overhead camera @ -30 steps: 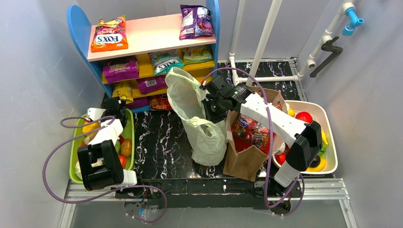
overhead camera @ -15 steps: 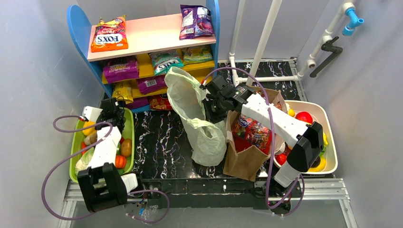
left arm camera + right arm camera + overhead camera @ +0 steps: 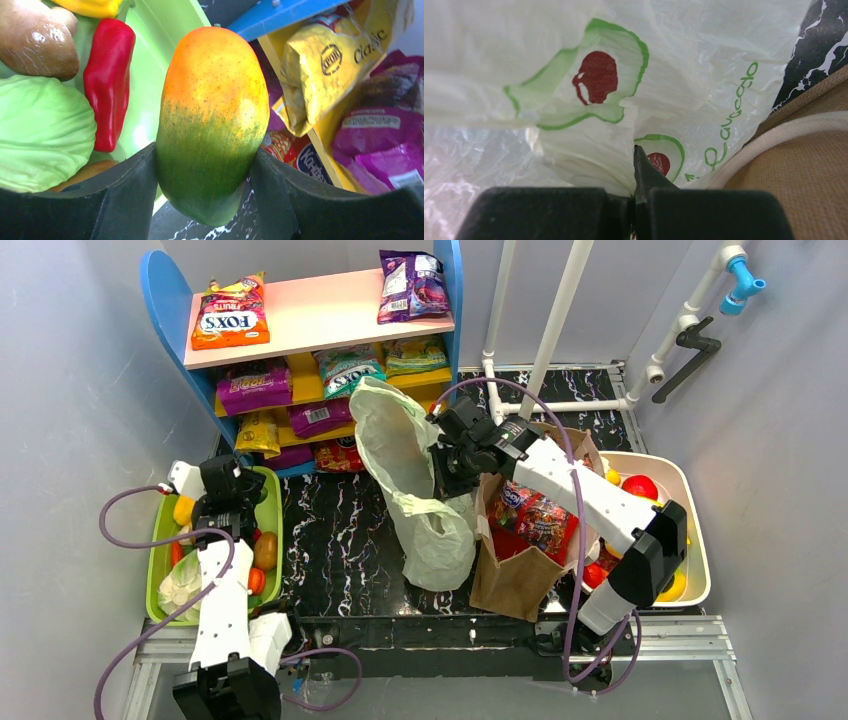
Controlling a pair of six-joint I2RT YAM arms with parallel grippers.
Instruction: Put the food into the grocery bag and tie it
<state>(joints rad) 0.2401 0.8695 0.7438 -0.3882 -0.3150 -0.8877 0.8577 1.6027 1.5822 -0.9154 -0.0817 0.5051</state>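
1 mango (image 3: 212, 90) pinched, L end effector (image 3: 205, 160), axis along fingers (image 3: 125, 200) | R (image 3: 635, 170) pinches grocery bag (image 3: 724, 50)

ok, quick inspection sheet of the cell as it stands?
Surface: black marbled table top, no spills seen.
Job's things: mango clamped above the far end of the green tray of produce; grocery bag mid-table, rim held up.
Clutter: brown paper bag holding a snack packet, right beside the grocery bag; white tub of fruit at the right.
Grippers: left gripper shut on the mango; right gripper shut on the grocery bag's rim.
Cables: purple cables loop loose off both arms, no snag seen.
Surroundings: shelf of snack packets behind; white pipes; grey walls.
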